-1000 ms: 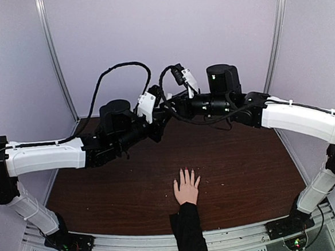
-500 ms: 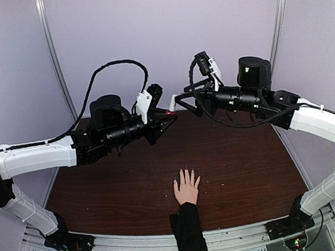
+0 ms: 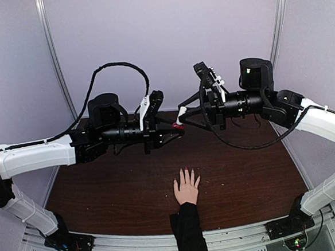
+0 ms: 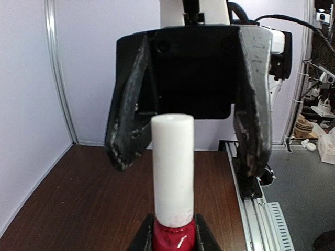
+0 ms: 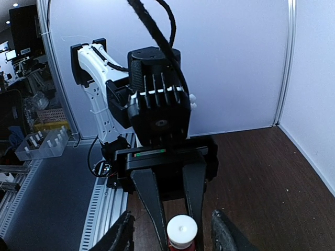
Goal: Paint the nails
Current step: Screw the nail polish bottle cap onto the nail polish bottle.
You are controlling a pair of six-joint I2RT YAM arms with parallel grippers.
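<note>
My left tool clamps a red bottle in mid-air while my right tool gapes around its white cap, so painting the nails, on the hand resting on the tabletop below, looks already begun.

Robotics lab: white booth walls, parts bins.

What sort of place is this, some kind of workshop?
Probably a robotics lab test booth: a left arm and a right arm bolted to a wooden table walled in by plain pale panels, the left gripper clamping a small red bottle, parts trays outside.
</note>
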